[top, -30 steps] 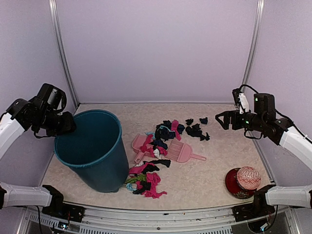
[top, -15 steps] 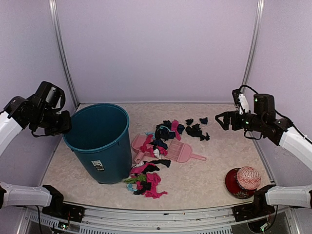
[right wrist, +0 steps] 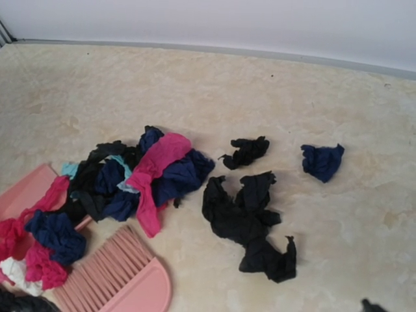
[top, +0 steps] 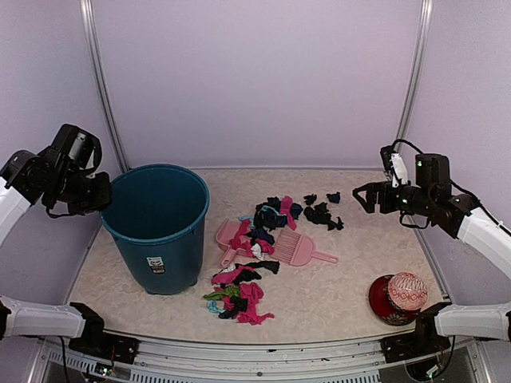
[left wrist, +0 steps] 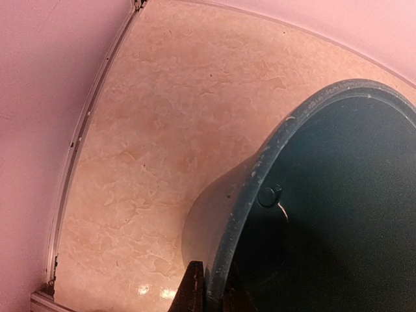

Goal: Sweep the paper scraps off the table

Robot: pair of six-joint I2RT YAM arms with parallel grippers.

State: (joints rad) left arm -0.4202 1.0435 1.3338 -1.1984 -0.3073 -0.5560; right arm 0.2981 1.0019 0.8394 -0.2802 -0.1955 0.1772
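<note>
The left gripper (top: 102, 199) was pinched shut on the left rim of a teal bin (top: 160, 231); in the left wrist view its dark fingers (left wrist: 194, 296) sat on either side of the rim at the bottom of the picture. The bin stood upright on the left part of the table (top: 351, 279), with a small white label low on its near side.

The right gripper (top: 359, 196) hung in the air over the right side of the table with its jaws spread wide, holding nothing and well apart from everything below.

The paper scraps (top: 267, 217) lay around the middle of the table in three loose groups. The largest heap, navy, black, magenta and a little light blue, lay on and around a pale pink dustpan (top: 227, 234) and the pale pink brush (top: 302, 250) beside it. To its right a few black scraps (right wrist: 250, 221) and a single navy one (right wrist: 323, 160) lay on bare table. A third group of magenta, black and green pieces (top: 239, 297) lay nearer the front edge, just beside the foot of the bin.

A red patterned ball (top: 408, 290) sat in the near right corner, on a dark red base
</note>
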